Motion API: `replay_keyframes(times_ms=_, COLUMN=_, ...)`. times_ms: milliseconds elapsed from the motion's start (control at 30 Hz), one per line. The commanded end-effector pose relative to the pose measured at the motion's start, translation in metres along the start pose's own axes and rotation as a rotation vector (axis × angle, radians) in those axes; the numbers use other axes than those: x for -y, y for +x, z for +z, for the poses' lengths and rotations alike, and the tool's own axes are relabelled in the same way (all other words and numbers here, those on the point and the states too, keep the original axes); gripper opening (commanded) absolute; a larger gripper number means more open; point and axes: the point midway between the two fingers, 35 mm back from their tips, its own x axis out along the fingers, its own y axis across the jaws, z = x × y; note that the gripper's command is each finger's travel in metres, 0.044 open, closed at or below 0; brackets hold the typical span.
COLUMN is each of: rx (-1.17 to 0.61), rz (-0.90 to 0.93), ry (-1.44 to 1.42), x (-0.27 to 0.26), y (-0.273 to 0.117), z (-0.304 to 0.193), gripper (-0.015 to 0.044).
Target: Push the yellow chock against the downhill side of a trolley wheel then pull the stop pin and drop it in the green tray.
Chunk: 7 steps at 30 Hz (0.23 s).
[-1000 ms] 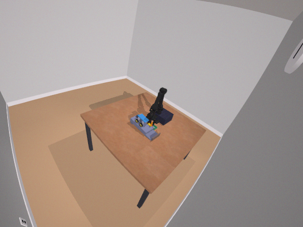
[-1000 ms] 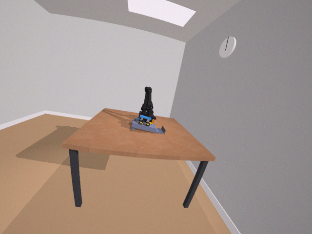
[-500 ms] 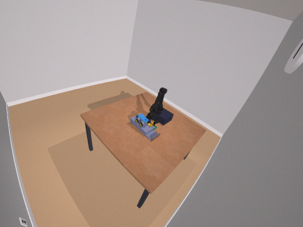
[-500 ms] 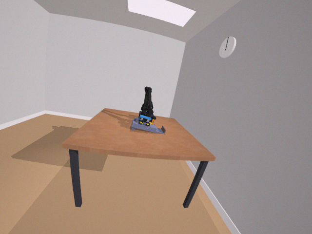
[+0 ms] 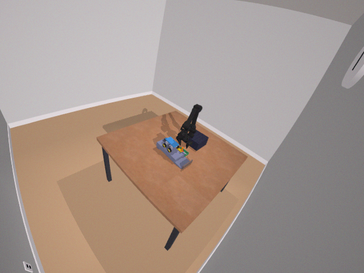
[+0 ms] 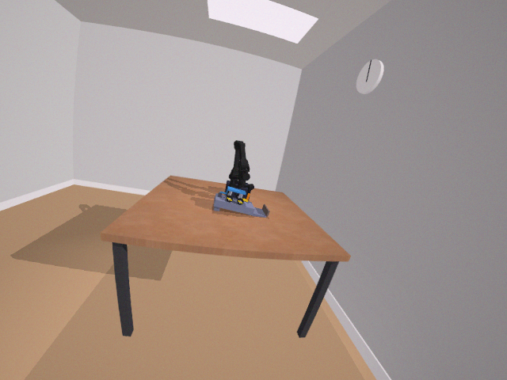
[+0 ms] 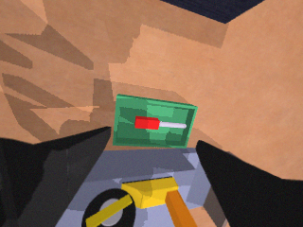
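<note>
1. Hand [image 5: 183,145] [image 7: 154,137]: wide, nothing held.
2. Pin [image 7: 147,123]: in the tray [image 5: 185,153] [image 7: 116,120], between ramp [image 5: 175,155] [image 6: 234,206] [image 7: 137,161] and the bench's wall-side edge.
3. Catching the chock's handle [image 5: 181,149] [image 6: 248,196] [image 7: 181,209] while withdrawing could free the trolley [image 5: 171,141] [image 6: 236,190].

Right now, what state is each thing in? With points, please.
Gripper [image 5: 182,144] [image 7: 154,137]: open, nothing between its fingers
Red-headed stop pin [image 7: 148,123]: lying in the green tray
Green tray [image 7: 128,142]: upright, holding the pin
Yellow chock [image 7: 153,193]: on the ramp, beside a wheel
Trolley [image 5: 171,141] [image 6: 236,190]: standing on the ramp
</note>
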Motion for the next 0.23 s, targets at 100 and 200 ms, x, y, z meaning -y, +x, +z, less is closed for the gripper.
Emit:
replay_keyframes(times_ms=100, rx=-0.009, rz=-0.007, ry=-0.006, x=0.005, y=-0.023, z=-0.002, gripper=0.0440)
replay_keyframes(times_ms=200, rx=-0.009, rz=-0.007, ry=-0.006, x=0.007, y=-0.032, z=-0.003, gripper=0.0440)
